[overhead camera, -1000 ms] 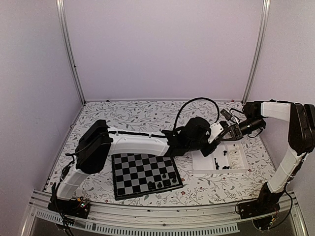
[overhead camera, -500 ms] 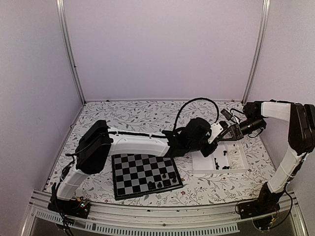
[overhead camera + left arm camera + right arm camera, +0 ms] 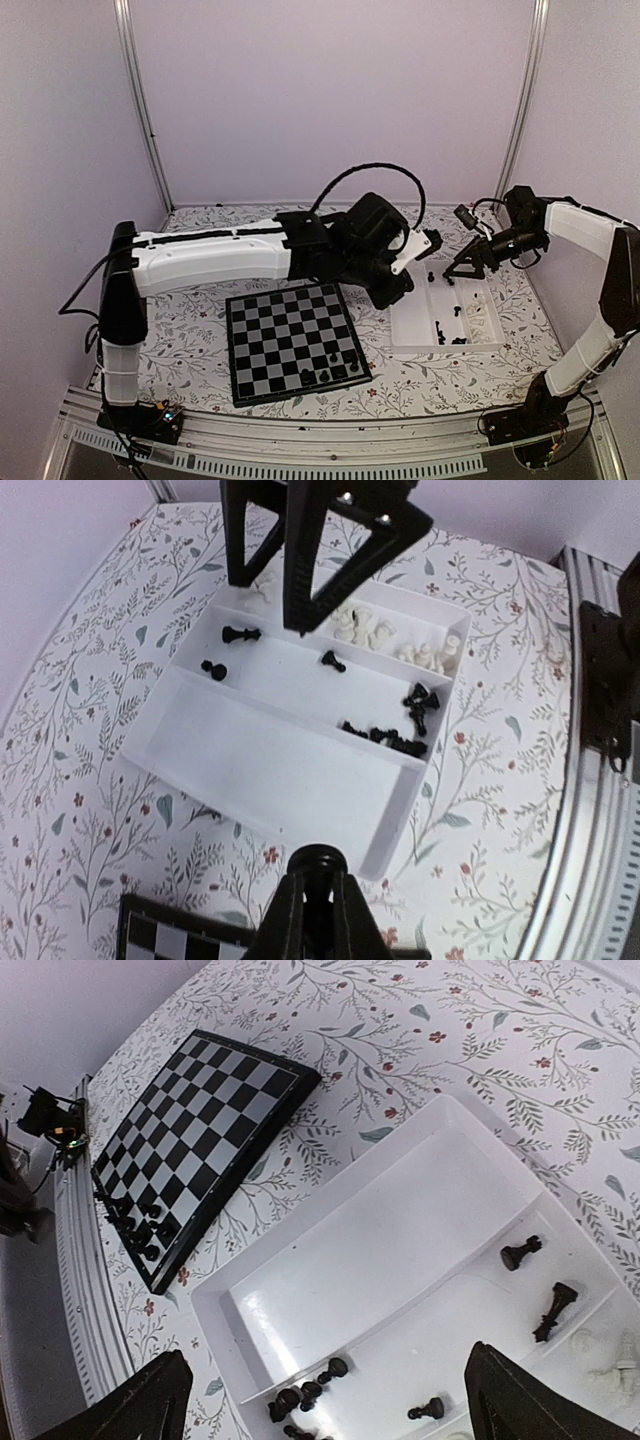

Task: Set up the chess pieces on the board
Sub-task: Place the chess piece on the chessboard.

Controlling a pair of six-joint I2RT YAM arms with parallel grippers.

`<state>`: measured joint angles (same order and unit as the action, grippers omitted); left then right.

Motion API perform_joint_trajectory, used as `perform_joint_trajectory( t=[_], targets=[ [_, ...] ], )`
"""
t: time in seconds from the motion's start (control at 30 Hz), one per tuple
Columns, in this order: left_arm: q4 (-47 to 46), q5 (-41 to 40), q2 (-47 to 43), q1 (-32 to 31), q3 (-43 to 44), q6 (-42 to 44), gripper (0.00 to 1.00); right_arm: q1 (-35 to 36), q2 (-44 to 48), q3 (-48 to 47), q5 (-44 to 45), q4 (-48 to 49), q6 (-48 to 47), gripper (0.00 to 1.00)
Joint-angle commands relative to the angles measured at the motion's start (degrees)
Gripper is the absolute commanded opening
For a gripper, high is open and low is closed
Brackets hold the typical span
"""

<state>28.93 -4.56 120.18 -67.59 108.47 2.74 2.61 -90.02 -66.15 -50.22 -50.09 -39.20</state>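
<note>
2 tools are hanging over the white tray (image 3: 270, 765). The left tool (image 3: 318, 885) is pinching a black piece (image 3: 318, 860) above the tray's left rim, and the right tool (image 3: 325, 1375) is spreading wide. Other chess pieces (image 3: 390, 740) are lying inside the tray. The board (image 3: 290, 340) is lying left of the tray on the worktop (image 3: 217, 220).

Table (image 3: 217, 220): pale top with a floral print. Board (image 3: 290, 335) lies flat on it, slightly skewed, close to the near edge. White compartmented tray (image 3: 415, 325) also sits flat on the table, just right of the board, not touching; a strip of tabletop shows between them.
</note>
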Motion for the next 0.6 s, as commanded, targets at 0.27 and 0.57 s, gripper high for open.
perform_joint_trajectory(
  t=[0.27,0.57],
  targets=[
    [38.8,2.7,-15.0,0.6,-12.4,-11.1,0.00,-0.1,15.3,4.1,23.1,26.6,12.8,0.99],
    [40.1,5.3,-22.5,0.7,-24.9,-15.4,0.00,0.1,14.9,8.3,10.9,26.8,12.0,0.99]
  ],
)
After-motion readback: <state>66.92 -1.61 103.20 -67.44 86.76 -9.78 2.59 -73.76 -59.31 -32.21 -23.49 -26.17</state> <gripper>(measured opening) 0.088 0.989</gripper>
